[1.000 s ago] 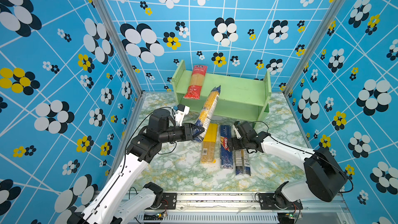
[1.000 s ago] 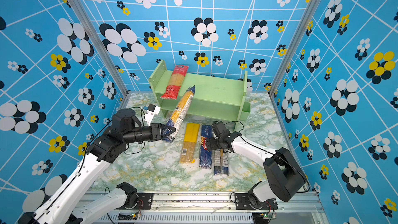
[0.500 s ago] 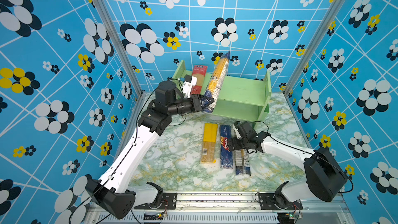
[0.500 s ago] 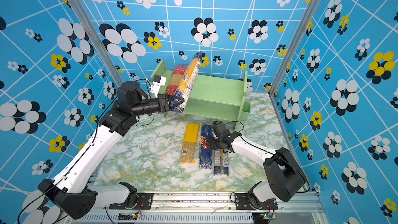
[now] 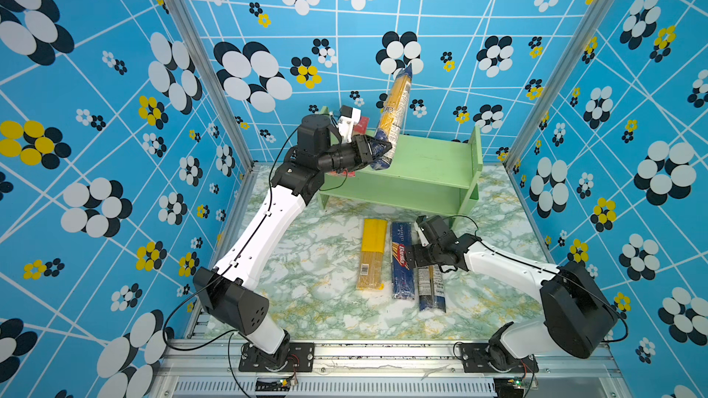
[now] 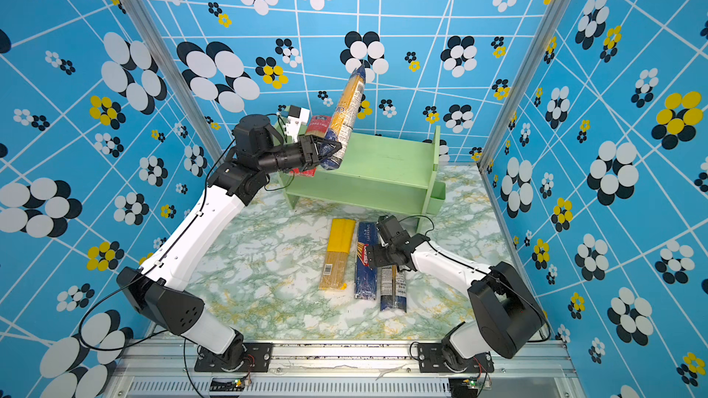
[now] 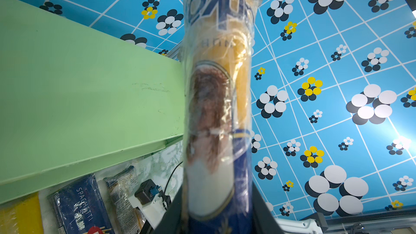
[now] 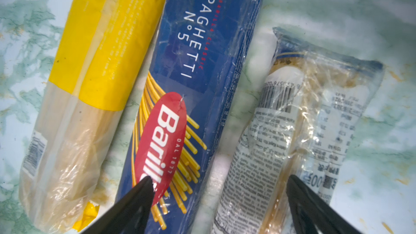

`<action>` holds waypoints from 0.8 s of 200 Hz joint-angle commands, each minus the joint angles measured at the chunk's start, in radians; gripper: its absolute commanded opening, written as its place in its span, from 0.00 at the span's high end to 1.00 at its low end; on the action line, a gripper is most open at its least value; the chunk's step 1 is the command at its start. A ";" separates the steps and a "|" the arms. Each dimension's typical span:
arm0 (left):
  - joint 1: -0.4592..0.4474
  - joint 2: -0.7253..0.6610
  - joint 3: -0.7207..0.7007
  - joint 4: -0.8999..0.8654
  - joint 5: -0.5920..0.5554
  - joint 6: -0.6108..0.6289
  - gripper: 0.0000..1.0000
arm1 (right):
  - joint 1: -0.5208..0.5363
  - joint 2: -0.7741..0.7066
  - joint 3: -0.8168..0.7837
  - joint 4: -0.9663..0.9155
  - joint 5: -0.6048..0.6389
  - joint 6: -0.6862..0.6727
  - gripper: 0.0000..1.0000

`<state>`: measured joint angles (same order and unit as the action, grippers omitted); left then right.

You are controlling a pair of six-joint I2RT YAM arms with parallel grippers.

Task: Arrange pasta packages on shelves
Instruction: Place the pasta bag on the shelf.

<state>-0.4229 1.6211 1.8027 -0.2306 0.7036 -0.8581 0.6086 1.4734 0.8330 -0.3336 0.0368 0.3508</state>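
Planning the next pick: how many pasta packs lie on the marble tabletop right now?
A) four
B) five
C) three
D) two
C: only the yellow-topped pack, the Barilla pack and the clear labelled pack lie there, side by side.

Closed left gripper (image 5: 377, 150); spread right gripper (image 8: 219, 180)

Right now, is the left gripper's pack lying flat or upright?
Nearly upright, leaning: the pack stands up from the left gripper above the shelf.
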 commanded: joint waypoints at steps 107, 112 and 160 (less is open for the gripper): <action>-0.017 0.151 0.217 0.017 -0.068 0.123 1.00 | 0.010 0.015 -0.002 -0.021 0.011 -0.013 0.07; -0.020 0.153 0.221 0.002 -0.081 0.135 1.00 | 0.010 0.013 -0.005 -0.020 0.013 -0.012 0.07; -0.023 0.164 0.231 -0.086 -0.189 0.189 1.00 | 0.010 0.004 -0.011 -0.021 0.020 -0.010 0.07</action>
<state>-0.4419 1.8114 1.9579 -0.4015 0.5800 -0.7654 0.6086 1.4807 0.8310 -0.3336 0.0406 0.3511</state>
